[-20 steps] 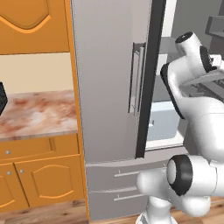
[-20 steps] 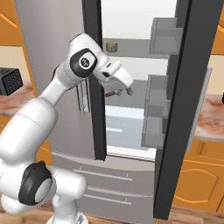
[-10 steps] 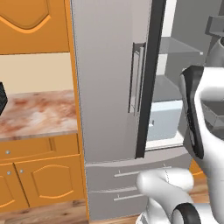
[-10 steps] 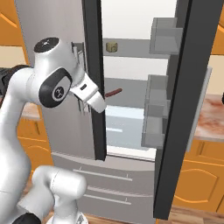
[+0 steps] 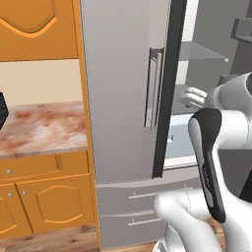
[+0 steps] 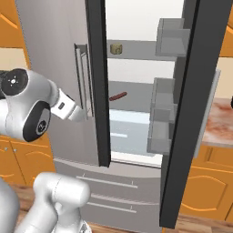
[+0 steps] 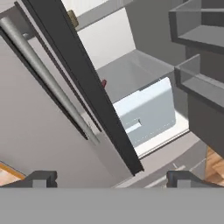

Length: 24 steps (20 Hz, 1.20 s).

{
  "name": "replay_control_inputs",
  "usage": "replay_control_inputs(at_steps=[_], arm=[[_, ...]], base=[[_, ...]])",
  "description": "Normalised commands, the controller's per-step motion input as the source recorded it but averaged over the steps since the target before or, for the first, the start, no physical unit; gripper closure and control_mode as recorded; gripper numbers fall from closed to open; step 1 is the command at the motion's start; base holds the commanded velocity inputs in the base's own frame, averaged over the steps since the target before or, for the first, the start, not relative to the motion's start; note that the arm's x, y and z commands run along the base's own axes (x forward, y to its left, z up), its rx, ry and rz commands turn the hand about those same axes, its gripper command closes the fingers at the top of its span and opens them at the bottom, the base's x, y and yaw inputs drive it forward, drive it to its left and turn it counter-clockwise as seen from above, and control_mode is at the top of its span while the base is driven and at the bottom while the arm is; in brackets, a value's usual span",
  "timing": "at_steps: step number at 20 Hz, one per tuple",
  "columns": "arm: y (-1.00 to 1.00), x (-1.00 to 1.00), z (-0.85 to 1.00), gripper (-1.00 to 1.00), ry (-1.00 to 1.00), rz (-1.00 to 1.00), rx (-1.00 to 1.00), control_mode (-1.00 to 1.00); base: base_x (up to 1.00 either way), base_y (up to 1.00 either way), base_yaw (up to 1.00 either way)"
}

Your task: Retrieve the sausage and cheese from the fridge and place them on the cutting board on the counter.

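Observation:
The fridge [image 6: 54, 68] stands with its right door swung open and its left door shut. On a middle shelf lies the dark red sausage [image 6: 118, 96], whose tip peeks past the dark door edge [image 7: 103, 83]. The tan cheese [image 6: 116, 48] sits on the shelf above, partly hidden by the door edge in the hand view [image 7: 72, 18]. My gripper [image 7: 111, 179] is open with nothing between its fingertips. It hangs in front of the shut left door, left of and below the sausage. My hand [image 6: 68, 108] is by the door's bar handle [image 6: 83, 75]. The cutting board is out of view.
The pink marbled counter [image 5: 44, 128] runs left of the fridge over orange cabinets, and more of it shows at the right [image 6: 223, 120]. Grey door bins [image 6: 170, 36] line the open door. A pale crisper drawer [image 7: 144, 111] sits under the sausage shelf. Fridge drawers [image 6: 113, 191] lie below.
My arm has swung down and to the left, carrying the hand from the fridge opening to the front of the shut left door. The gripper stays open. Sausage and cheese have not moved.

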Motion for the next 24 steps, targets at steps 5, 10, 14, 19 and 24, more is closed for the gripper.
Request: replay_control_inputs(at_steps=[5,10,14,19,24], arm=[[0.29,0.34,0.38,-1.0,0.02,0.11,-0.09,-1.0],[0.14,0.71,0.09,-1.0,0.01,0.15,-0.18,-1.0],[0.17,0.72,0.0,-1.0,0.0,0.15,-0.15,-1.0],[0.31,0.66,0.0,-1.0,0.0,0.09,-0.06,-1.0],[0.02,0.78,-0.02,-1.0,0.0,0.0,-0.02,-1.0]], base=[[0.0,0.0,0.0],[0.0,0.0,0.0],[0.0,0.0,0.0],[0.0,0.0,0.0],[0.0,0.0,0.0]])
